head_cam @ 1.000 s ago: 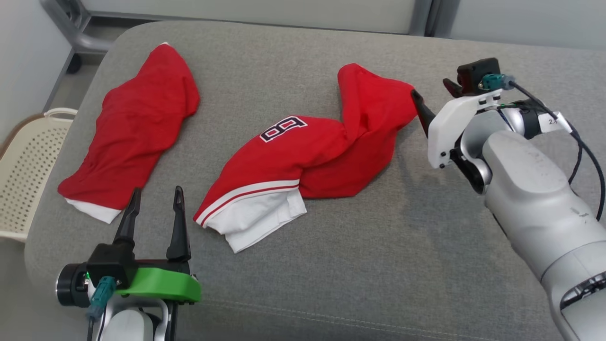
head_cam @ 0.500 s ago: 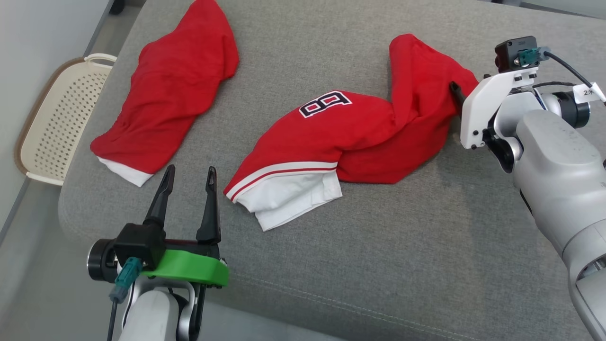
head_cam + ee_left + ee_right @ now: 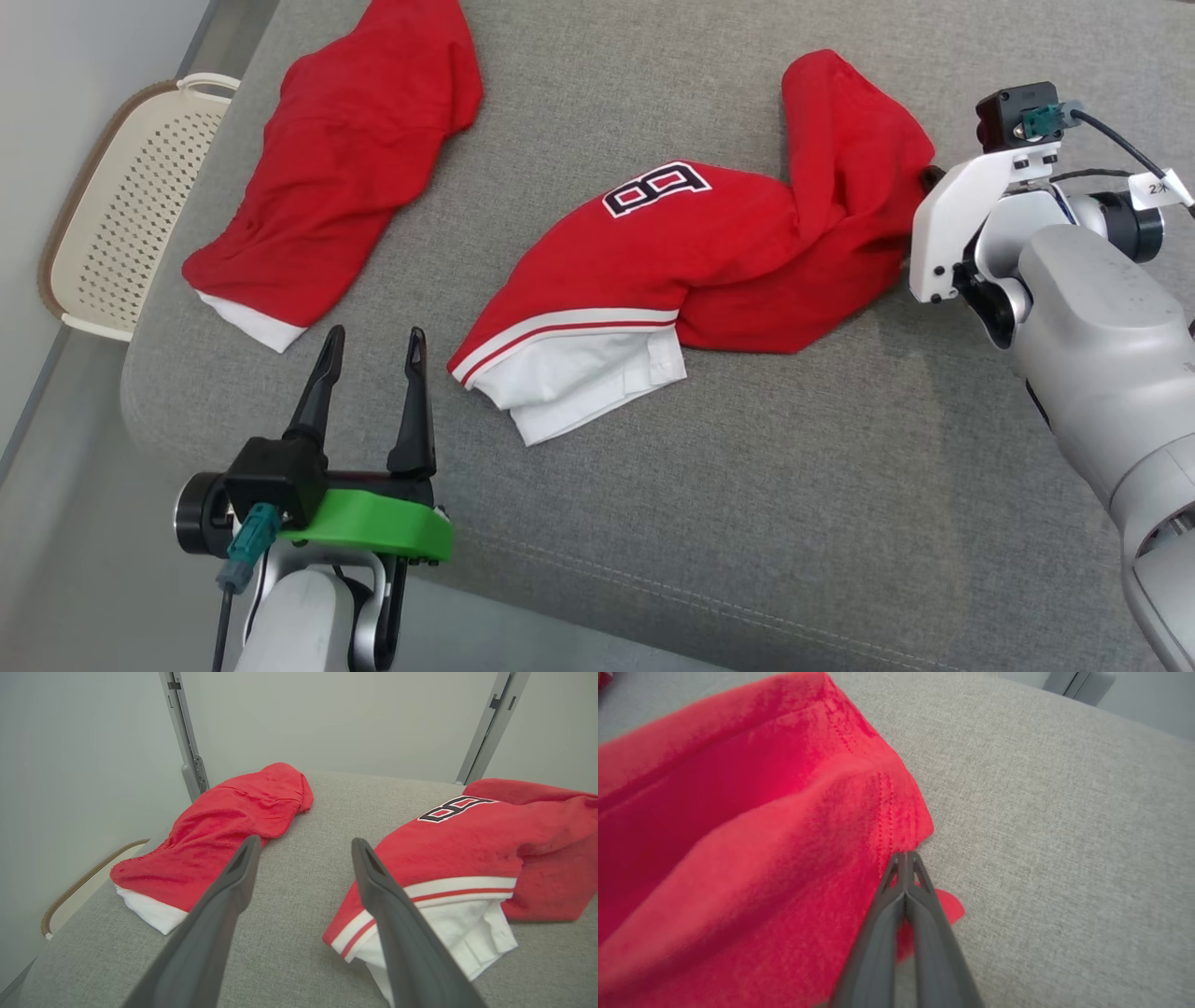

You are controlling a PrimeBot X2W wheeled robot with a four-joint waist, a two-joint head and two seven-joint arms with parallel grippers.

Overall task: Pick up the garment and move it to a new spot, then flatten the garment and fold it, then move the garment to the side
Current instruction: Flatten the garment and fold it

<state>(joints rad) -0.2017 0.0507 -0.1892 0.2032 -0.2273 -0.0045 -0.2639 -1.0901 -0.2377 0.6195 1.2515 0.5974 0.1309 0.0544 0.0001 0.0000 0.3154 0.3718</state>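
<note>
Grey upholstered cushion (image 3: 747, 485) carries two red pieces. The garment (image 3: 728, 252), a red jersey with a letter B and a white hem, lies crumpled at the middle, its hem end toward the near side. The right claw (image 3: 906, 856) is clenched on the garment's far-right edge, fingers pressed together with red cloth pinched between them. The left claw (image 3: 375, 334) hangs released at the near left, just beside the hem. A second red garment (image 3: 345, 168) lies far left, above a perforated basket (image 3: 112, 215) on the floor.

Grey upholstered bench (image 3: 747, 485) — a cream perforated basket (image 3: 112, 215) just beside its left edge.
</note>
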